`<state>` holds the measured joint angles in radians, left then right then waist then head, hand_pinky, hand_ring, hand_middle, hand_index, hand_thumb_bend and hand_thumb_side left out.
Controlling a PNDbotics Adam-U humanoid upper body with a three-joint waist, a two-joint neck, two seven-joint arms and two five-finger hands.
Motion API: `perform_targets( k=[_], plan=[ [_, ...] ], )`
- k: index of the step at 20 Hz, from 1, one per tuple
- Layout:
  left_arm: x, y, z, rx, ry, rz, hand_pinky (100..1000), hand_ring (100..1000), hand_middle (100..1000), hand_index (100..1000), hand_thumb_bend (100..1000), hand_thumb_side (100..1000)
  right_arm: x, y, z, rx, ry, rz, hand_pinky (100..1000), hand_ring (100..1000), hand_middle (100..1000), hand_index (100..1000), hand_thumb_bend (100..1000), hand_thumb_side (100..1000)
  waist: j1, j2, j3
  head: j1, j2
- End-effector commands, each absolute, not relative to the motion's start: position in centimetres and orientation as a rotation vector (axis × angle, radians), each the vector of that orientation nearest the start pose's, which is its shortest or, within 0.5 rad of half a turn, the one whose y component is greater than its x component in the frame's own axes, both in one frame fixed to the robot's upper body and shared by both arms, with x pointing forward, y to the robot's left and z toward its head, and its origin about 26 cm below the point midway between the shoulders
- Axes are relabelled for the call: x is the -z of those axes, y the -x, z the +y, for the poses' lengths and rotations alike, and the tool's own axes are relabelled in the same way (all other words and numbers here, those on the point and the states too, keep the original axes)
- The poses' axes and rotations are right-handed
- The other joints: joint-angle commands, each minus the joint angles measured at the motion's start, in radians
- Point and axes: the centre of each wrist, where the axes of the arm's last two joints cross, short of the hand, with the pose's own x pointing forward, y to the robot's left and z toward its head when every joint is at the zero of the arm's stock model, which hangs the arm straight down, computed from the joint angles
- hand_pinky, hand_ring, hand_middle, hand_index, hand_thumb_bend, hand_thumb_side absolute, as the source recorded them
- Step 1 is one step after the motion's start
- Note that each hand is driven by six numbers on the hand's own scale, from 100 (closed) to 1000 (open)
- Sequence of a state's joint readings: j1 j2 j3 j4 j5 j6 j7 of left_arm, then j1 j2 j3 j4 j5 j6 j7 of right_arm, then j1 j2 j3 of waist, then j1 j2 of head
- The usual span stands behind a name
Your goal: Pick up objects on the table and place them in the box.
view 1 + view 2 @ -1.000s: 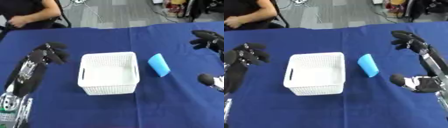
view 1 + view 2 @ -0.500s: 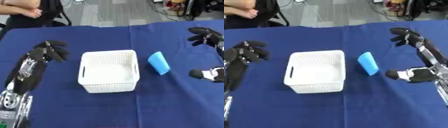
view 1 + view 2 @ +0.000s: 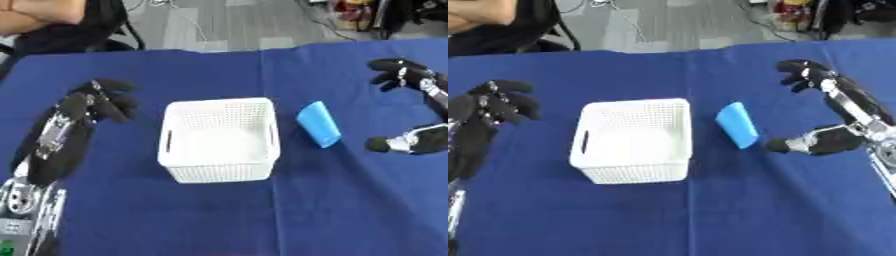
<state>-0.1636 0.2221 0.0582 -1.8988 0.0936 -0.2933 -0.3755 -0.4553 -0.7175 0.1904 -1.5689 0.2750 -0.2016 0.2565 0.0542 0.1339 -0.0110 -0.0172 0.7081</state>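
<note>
Blue cup lies on table just right of empty white basket. Right hand open, empty, well apart; should descend over cup. Left hand open, idle.

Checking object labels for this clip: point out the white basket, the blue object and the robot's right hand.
white basket (image 3: pixel 267 134), left eye view, right wall.
blue object (image 3: pixel 737 124), right eye view, middle of its upper side.
right hand (image 3: pixel 805 75), right eye view, palm.
</note>
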Motion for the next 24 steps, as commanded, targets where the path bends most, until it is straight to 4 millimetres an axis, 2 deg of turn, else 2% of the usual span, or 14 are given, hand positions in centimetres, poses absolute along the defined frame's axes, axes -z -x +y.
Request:
perform_targets(
  k=[1, 10, 17, 24],
  plan=[
    [-14.1, -29.7, 28.0, 0.628, 0.120, -2.294, 613, 639, 748, 542, 142, 1000, -18.7, -37.2, -34.0, -1.301, 0.588, -1.776, 740, 795, 902, 935, 876, 484, -0.004, -0.017, 0.002, -0.006, 0.003],
    [-13.9, -29.7, 27.9, 0.633, 0.130, -2.289, 613, 640, 749, 543, 143, 1000, -17.6, -39.8, -35.9, -1.312, 0.657, -1.653, 752, 794, 881, 924, 885, 445, -0.008, -0.021, 0.010, -0.007, 0.013],
    [-13.8, -29.6, 27.8, 0.634, 0.136, -2.284, 613, 641, 750, 542, 144, 1000, -15.5, -41.6, -37.7, -1.287, 0.688, -1.524, 756, 792, 868, 920, 890, 388, -0.009, -0.023, 0.014, -0.008, 0.019],
    [-13.8, -29.6, 27.8, 0.636, 0.141, -2.283, 613, 641, 750, 541, 144, 1000, -14.8, -42.5, -37.0, -1.325, 0.669, -1.511, 759, 793, 866, 919, 891, 382, -0.009, -0.023, 0.017, -0.011, 0.021]
  ],
)
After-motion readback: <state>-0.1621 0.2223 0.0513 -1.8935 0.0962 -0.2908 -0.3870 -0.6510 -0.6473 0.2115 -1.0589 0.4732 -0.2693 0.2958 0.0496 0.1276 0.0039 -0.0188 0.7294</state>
